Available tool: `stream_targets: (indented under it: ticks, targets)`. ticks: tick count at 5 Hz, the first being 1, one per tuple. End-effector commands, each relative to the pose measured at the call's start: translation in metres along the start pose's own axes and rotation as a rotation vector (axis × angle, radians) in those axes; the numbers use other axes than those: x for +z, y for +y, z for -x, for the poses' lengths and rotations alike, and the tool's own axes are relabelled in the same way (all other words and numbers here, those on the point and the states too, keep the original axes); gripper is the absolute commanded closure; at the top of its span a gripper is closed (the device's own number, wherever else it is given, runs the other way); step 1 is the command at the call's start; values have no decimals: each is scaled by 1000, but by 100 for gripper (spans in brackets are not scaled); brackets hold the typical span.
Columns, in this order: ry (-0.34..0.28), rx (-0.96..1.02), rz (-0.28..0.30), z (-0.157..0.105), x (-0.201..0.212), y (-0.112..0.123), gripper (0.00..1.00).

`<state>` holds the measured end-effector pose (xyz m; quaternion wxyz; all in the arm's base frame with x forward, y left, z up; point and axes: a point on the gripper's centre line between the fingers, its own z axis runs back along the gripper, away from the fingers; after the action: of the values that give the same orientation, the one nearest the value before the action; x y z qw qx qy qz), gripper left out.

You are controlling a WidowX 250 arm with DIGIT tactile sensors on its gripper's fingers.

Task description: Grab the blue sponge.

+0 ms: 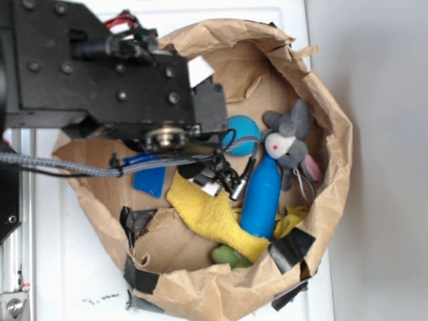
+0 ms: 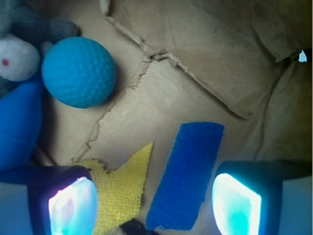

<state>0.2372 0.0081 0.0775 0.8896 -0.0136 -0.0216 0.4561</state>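
**A:** Nothing is held yet, as far as I can tell. The end effector [image 2: 154,203] is spread wide, one glowing pad [image 2: 73,205] on one side and its twin on the other, with empty air between them.

**B:** And the blue sponge [image 2: 186,174]?

**A:** Flat on the brown paper floor of the bag [image 1: 334,134], lying between the two pads in the wrist view, nearer one of them than the other. It runs lengthwise away from the camera, slightly slanted. The yellow cloth [image 2: 122,191] lies just beside it, one corner pointing up along the sponge's edge.

**B:** Anything else close enough to get in the way?

**A:** The teal ball [image 2: 78,72] sits well apart from the sponge, up beyond the cloth. The blue bottle [image 1: 261,194] and the grey mouse toy [image 1: 291,140] are past the ball, further still from the sponge.

**B:** So how far along?

**A:** I'd say the approach is mostly done: the sponge is framed by the pads. What's left is the descent, the closing and the lift. From the exterior view the arm hides only a little of the sponge, but I can't judge how high above it the pads are. The cloth's corner is the one thing I'd worry could get pinched along with it.
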Motion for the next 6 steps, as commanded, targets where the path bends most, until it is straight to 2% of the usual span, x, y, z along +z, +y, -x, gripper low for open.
stream_targets:
  ticks: [1, 4, 5, 6]
  targets:
    - [-14, 21, 4, -12, 3, 18, 0]
    - [-15, -12, 35, -16, -7, 25, 0]
    - [-6, -18, 70, -10, -17, 24, 0]
    - [-11, -24, 63, -4, -30, 16, 0]
